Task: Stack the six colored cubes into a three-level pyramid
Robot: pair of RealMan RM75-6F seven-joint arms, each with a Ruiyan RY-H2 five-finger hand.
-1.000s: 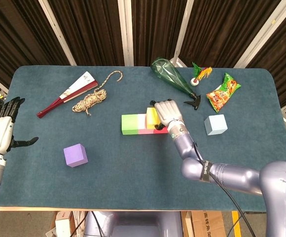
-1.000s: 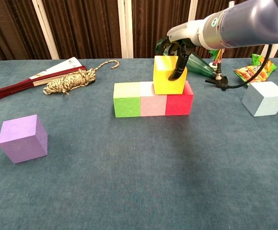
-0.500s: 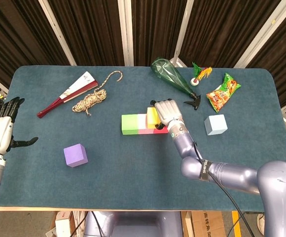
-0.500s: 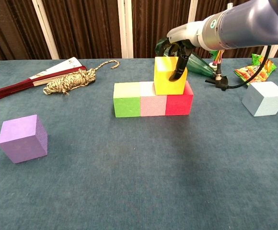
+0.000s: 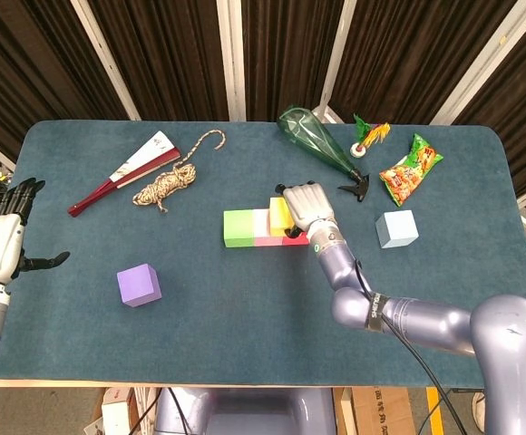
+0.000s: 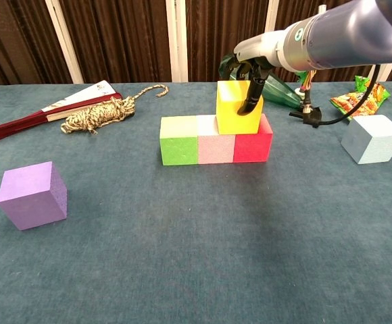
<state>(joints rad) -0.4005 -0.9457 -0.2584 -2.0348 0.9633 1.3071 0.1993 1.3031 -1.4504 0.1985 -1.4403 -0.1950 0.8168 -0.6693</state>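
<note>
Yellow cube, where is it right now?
The yellow cube sits on the second level, straddling the pink cube and red cube near table centre in the chest view, with the right hand gripping it from above.

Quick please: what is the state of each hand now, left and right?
Left hand: open, holds nothing, at the table's left edge.
Right hand: holds the yellow cube on top of the pink and red cubes.
</note>
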